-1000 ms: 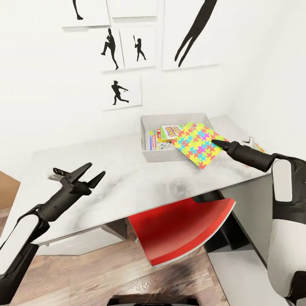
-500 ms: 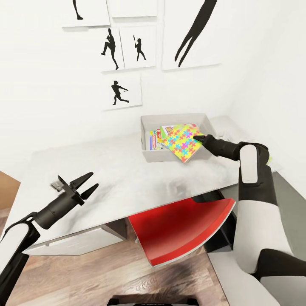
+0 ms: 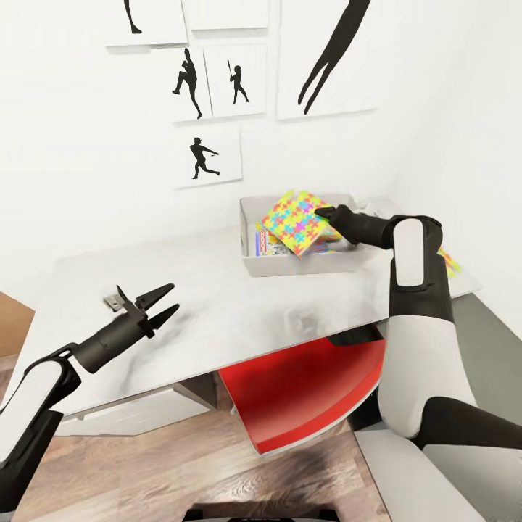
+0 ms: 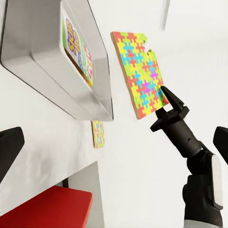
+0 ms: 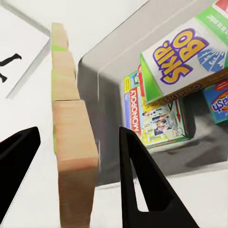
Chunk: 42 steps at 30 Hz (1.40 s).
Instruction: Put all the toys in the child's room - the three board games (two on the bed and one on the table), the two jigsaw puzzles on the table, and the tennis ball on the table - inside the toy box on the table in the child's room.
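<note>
My right gripper point(image 3: 324, 213) pinches a jigsaw puzzle point(image 3: 297, 221) by its edge, tilted above the toy box point(image 3: 250, 261), where the Skip-Bo box point(image 5: 187, 57) and Monopoly box point(image 5: 152, 121) lie. My left gripper point(image 3: 158, 305) hovers spread wide over the table point(image 3: 217, 304). Another puzzle point(image 4: 98, 134) lies to the right of the box.

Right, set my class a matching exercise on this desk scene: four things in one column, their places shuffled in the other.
Things:
1. raised jigsaw puzzle
2. SKIP-BO box
3. other jigsaw puzzle
4. red chair

Places:
a. under the table
b. lying on the table
c. held by the right gripper, above the toy box
d. inside the toy box

Pairs: 1-c, 2-d, 3-b, 4-a.
</note>
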{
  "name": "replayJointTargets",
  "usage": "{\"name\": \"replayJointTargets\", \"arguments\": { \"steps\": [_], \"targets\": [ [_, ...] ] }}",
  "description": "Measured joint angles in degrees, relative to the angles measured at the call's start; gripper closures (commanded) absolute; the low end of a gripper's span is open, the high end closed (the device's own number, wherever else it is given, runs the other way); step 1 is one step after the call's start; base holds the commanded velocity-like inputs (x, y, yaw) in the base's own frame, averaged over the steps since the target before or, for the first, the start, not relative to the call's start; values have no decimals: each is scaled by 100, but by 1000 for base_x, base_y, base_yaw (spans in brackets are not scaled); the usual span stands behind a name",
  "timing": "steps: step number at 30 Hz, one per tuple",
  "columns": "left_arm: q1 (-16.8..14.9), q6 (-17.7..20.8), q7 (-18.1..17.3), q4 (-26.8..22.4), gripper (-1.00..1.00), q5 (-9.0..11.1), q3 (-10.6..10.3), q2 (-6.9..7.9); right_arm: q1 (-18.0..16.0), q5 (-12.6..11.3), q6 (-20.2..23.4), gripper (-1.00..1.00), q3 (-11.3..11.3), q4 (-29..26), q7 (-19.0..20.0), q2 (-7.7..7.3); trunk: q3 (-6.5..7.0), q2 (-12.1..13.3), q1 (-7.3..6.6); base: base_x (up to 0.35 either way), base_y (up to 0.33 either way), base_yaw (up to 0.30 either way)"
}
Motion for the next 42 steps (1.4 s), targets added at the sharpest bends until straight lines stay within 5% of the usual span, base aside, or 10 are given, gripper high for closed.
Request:
{"name": "replayJointTargets", "arguments": {
  "steps": [13,24,32,42],
  "targets": [
    [-95,200,47,1,-100,10,-38,-17,-145,24,2,100,-3,57,-57,151,0,0,0,0,0,0],
    [-302,351,77,4,-100,40,-38,-1,-373,33,-437,100,-5,760,-783,243,0,0,0,0,0,1],
    [-1085,730,1008,9,-100,137,-50,-20,-621,22,-945,100,-12,1293,-1033,261,-4,0,0,0,0,26],
    [-2074,861,2182,25,-100,865,-38,226,-816,15,-1315,100,-18,1587,-1092,277,-12,0,0,0,0,7]
  ]
}}
